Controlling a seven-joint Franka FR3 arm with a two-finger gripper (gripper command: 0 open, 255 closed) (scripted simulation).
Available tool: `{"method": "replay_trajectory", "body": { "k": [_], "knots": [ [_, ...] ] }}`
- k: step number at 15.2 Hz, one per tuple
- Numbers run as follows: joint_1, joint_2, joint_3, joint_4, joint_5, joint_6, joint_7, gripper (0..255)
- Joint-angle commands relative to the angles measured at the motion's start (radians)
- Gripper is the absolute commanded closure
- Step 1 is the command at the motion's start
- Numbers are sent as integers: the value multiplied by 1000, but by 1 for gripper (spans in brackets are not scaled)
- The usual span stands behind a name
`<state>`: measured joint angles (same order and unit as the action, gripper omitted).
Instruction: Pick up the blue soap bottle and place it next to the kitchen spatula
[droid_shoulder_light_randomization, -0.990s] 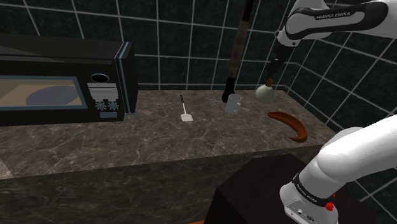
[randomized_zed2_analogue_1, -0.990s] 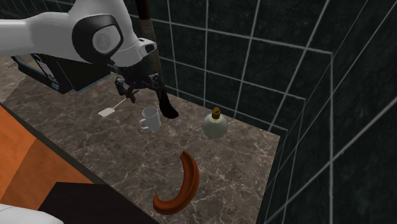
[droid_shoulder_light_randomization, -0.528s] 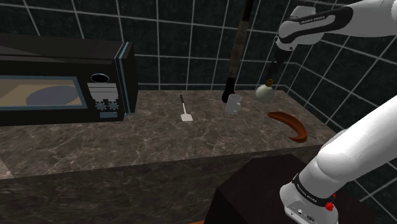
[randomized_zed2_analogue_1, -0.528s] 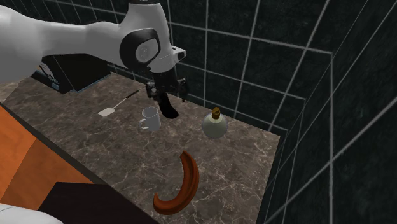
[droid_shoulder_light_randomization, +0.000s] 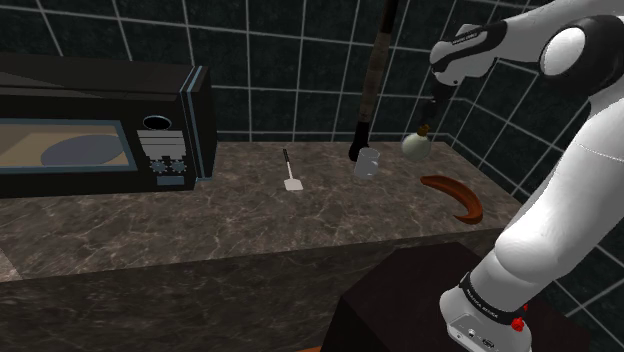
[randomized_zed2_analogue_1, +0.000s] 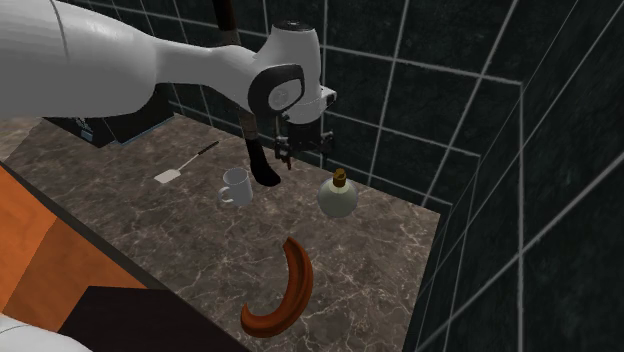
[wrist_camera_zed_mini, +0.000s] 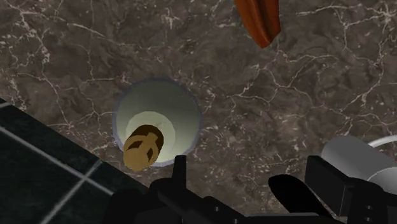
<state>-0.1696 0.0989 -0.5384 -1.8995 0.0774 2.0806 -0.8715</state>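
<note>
Pale soap bottle (wrist_camera_zed_mini: 167, 118) upright on marbled counter (wrist_camera_zed_mini: 76, 51); black claw (randomized_zed2_analogue_1: 301, 158) spread above, not touching.

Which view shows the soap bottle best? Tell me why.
Second exterior view: the soap bottle stands whole, pale round body and gold cap. Shoulder view shows it far off; wrist view, from above.

FRANKA EMIKA stands in light letters on dark bands on the white arm's forearm (droid_shoulder_light_randomization: 468, 40) and on its lowest link (droid_shoulder_light_randomization: 484, 304). The marks on the microwave (droid_shoulder_light_randomization: 165, 160) panel are too small to read.
</note>
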Motion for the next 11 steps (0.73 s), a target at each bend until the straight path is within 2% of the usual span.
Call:
{"method": "replay_trajectory", "body": {
  "k": [1, 7, 11],
  "knots": [
    [-29, 97, -8, 84, 64, -8, -57, 0],
    [-160, 354, 10, 347, 207, -67, -178, 0],
    [-164, 374, 19, 324, 219, -25, -186, 0]
  ]
}}
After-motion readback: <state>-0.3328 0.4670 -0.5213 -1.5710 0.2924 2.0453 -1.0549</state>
